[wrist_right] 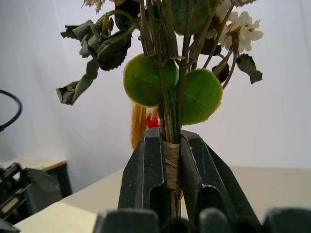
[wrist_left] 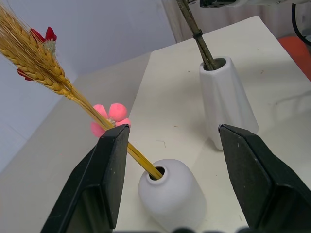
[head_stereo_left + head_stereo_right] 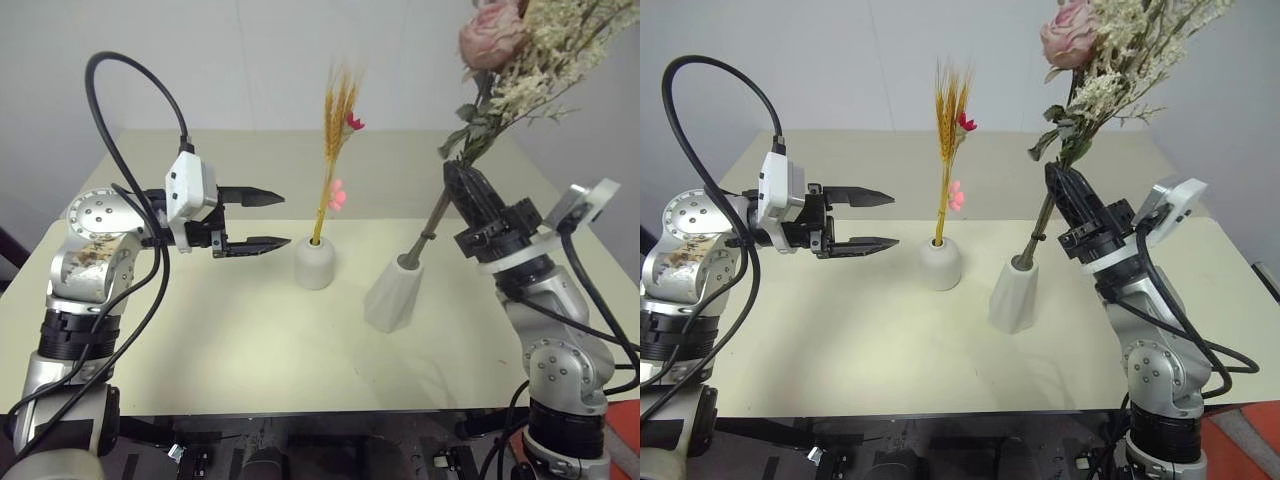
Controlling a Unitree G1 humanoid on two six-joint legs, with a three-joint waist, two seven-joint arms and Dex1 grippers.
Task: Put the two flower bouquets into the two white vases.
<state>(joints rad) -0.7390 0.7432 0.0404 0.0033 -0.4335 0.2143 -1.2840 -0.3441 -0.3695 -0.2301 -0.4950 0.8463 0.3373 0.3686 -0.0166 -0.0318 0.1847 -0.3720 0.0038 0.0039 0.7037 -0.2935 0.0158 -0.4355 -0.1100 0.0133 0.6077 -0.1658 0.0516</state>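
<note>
Both vases look like matt white ceramic: the short vase (image 2: 171,194) smooth and faintly chalky, the tall vase (image 2: 225,99) flat-sided with the same dull finish. The wheat bunch (image 3: 337,110) is dry, bristly, golden straw; its pink bloom (image 2: 109,118) looks like soft foam or cloth. The dried bouquet (image 3: 520,60) is papery and rough, with woody brown stems bound in raffia-like twine. The table (image 3: 200,340) is smooth, matt cream. Gripper fingers (image 2: 112,165) are matt black plastic.

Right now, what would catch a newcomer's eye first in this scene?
The bushy dried bouquet, clamped by the right gripper, stems already in the tilted taller vase. Beside it, the wheat bunch stands in the short round vase, the open left gripper alongside.
</note>
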